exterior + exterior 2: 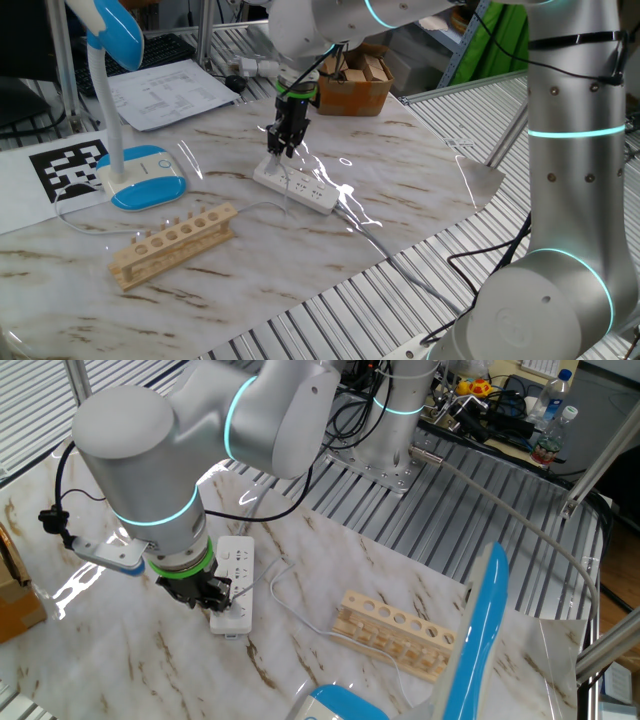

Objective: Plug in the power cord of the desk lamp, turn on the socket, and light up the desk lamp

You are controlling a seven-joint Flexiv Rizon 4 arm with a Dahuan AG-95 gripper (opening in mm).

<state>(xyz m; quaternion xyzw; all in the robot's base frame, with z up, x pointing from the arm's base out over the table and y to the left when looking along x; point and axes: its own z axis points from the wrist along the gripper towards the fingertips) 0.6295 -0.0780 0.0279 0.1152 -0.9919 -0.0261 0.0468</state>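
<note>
The marble-patterned table top (400, 170) fills most of both views, with ribbed metal slats along its edges. The large white robot arm with glowing cyan rings (570, 130) reaches down from the top of one fixed view, and in the other it bulks across the upper left. Its black two-finger gripper (284, 148) points straight down at the near end of the socket, a long flat white power strip (296, 186) lying just left of centre; the jaws stand apart, with the tips at or just above the strip, and whether they touch it cannot be told. The white-and-blue desk lamp (130, 140) stands at the left of that view, its oval blue-topped base on the marble and its head at the upper left corner. A pale wooden rack with a row of round holes (172, 243) lies below the lamp base, apart from the strip. The thin whitish power cord (290, 600) curves over the marble between strip and rack.
</note>
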